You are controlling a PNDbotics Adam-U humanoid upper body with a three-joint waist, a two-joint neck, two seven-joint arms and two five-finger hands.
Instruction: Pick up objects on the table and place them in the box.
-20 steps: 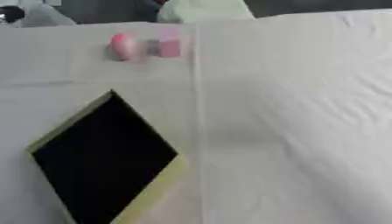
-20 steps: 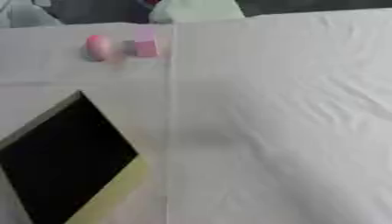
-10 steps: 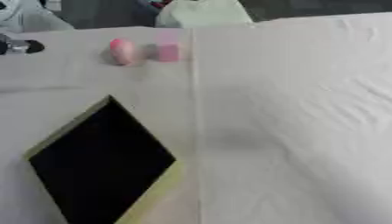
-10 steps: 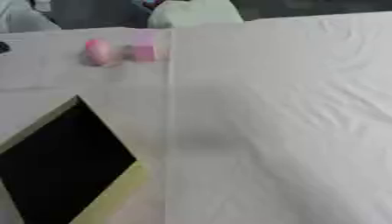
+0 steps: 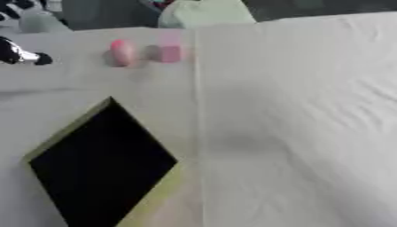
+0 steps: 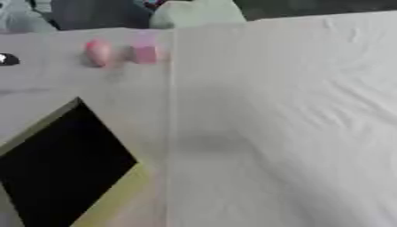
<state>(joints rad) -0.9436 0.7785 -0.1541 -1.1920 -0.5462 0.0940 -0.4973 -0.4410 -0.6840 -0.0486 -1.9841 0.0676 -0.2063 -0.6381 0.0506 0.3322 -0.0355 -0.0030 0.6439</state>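
Lying side by side near the far edge of the white table (image 5: 294, 111), a pink egg (image 5: 121, 52) and pink block (image 5: 170, 52) sit beyond the black box (image 5: 101, 164), while the left hand (image 5: 19, 54) shows at the left edge, its fingers impossible to tell.

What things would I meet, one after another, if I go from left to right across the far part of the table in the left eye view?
Left hand at the left edge → rounded pink object → pink block → then bare white cloth up to the right edge.
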